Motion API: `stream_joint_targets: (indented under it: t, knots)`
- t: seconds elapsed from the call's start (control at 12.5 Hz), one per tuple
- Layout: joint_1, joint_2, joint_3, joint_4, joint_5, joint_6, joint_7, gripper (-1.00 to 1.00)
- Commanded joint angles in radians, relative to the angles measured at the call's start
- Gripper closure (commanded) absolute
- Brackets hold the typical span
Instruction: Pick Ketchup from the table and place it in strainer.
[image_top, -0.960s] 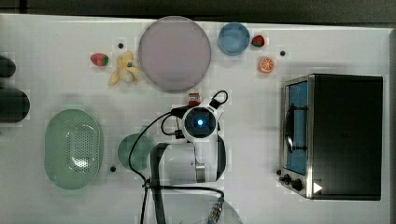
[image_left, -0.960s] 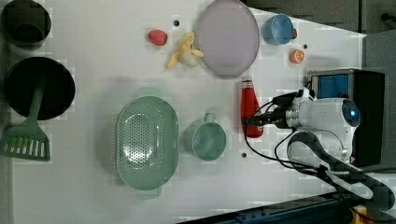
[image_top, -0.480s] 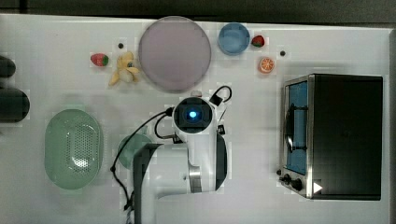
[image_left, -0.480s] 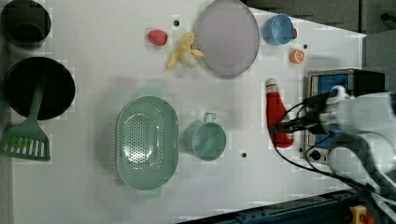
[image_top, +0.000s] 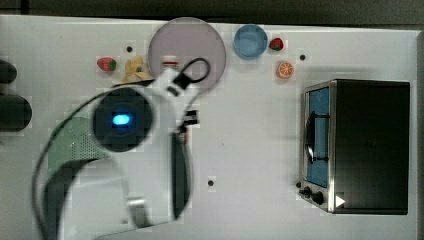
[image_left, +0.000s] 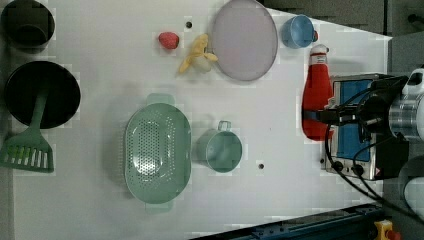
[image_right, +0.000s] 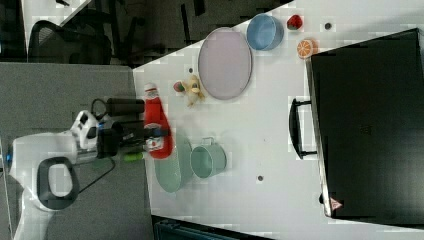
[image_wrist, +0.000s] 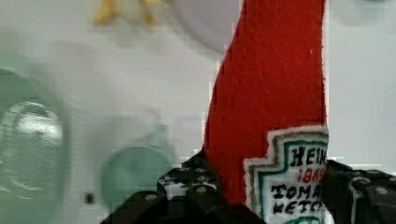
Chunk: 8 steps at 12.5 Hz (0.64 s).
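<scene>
The Ketchup (image_wrist: 271, 107) is a soft red bottle with a white cap, and its label reads plainly in the wrist view — "HEIN" cut off at the edge, a partly legible number beneath, then "TOMA" and "KETCH" in dark letters on a white patch with a green border. No other writing can be made out on the things around it.

The gripper (image_left: 327, 116) is closed on the lower body of the Ketchup (image_left: 317, 95), its dark fingers (image_wrist: 187, 186) pressed against either side of the label, set partway apart to the width of the bottle. In the right view the bottle (image_right: 156, 127) is held clear of the counter (image_right: 265, 125), cap pointing away from the gripper (image_right: 150, 134), and it lies over the near rim of the strainer (image_right: 172, 167) as that camera sees it.

In the left view the strainer (image_left: 157, 152) is a pale mint-green oval basket with many small holes, sitting on the counter (image_left: 100, 75) just beside a green mug (image_left: 222, 150) — the held bottle appears well apart from it there, toward the left view's right, in front of a toaster oven (image_left: 357, 125). A lilac plate (image_left: 245, 40), a blue bowl (image_left: 297, 31), a strawberry (image_left: 168, 40) and a banana piece (image_left: 197, 54) lie farther along the counter.
</scene>
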<state>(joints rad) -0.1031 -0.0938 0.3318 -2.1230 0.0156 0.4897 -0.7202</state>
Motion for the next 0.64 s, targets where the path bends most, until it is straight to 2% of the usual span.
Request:
stream_joint_targets:
  t: [0.08,0.4,0.64]
  knots:
    - [0.063,0.023,0.139,-0.039,0.029,-0.017,0.288,-0.25]
    - [0.082,0.102,0.288,-0.029,0.029,0.049,0.508,-0.25]
    - [0.093,0.218,0.373,-0.029,0.029,0.223,0.652,-0.25]
